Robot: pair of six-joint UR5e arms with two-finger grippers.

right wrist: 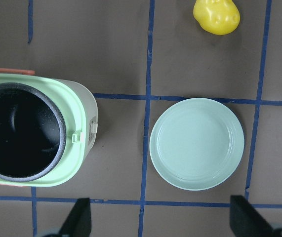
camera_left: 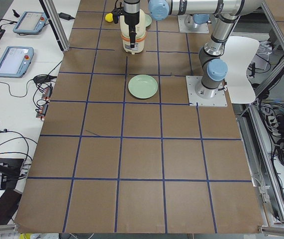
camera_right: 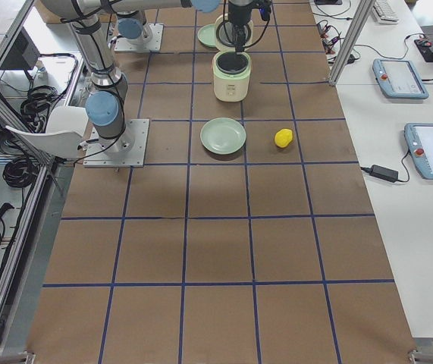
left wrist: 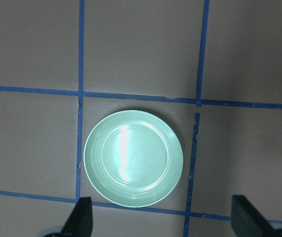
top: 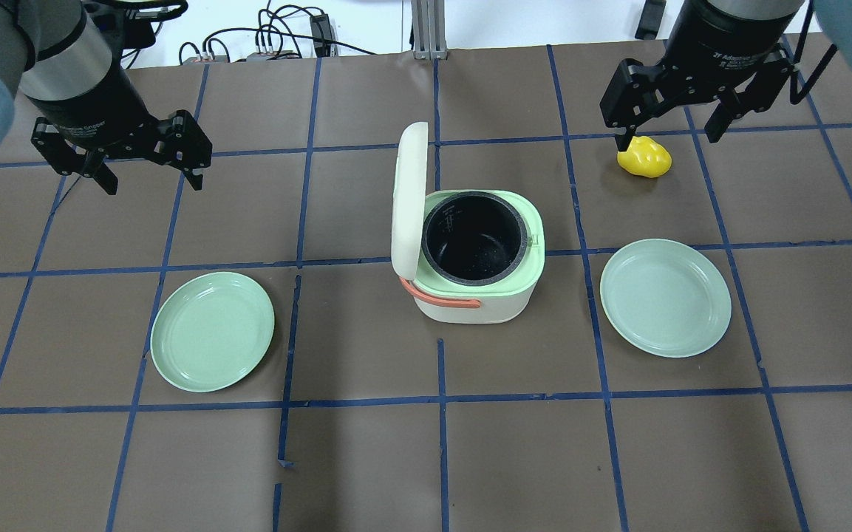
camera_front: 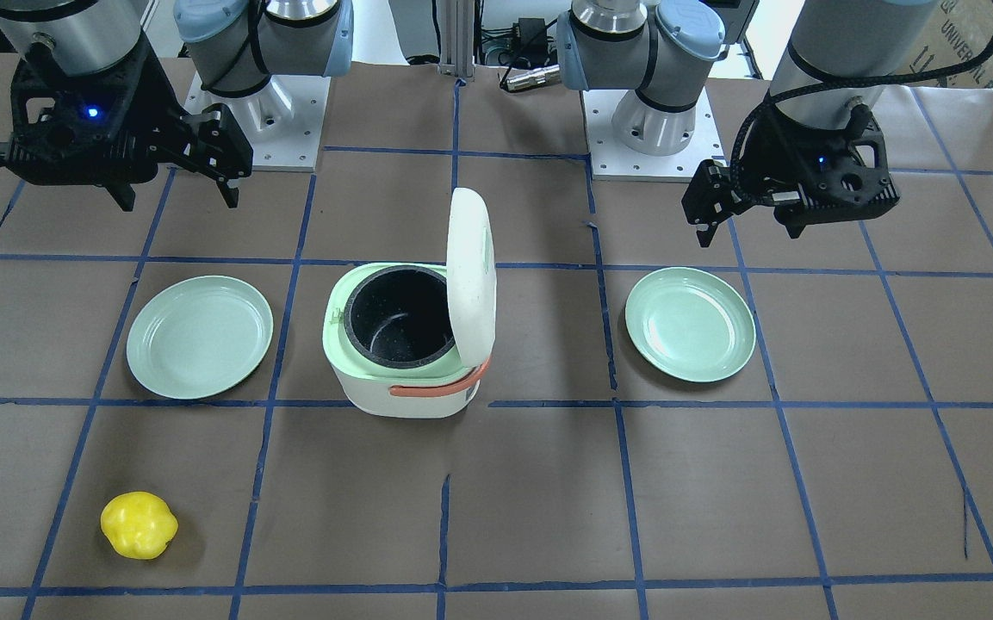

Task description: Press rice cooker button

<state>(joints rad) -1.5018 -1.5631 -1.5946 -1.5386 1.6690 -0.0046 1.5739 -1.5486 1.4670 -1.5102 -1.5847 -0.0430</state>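
The white and green rice cooker (top: 477, 295) stands at the table's middle with its lid (top: 407, 196) swung up and its black pot (top: 474, 236) empty. A small latch button (right wrist: 84, 137) sits on the rim on the robot's right side; it also shows in the overhead view (top: 536, 240). My right gripper (top: 668, 137) hovers open and empty, to the right of the cooker, short of a yellow object (top: 644, 157). My left gripper (top: 154, 176) hovers open and empty, far left of the cooker. The left wrist view shows its fingertips (left wrist: 81, 219) spread wide.
A green plate (top: 211, 331) lies left of the cooker, under the left wrist camera (left wrist: 133, 158). A second green plate (top: 666, 297) lies right of it, in the right wrist view (right wrist: 196, 143). The yellow object (right wrist: 216, 16) lies beyond that plate.
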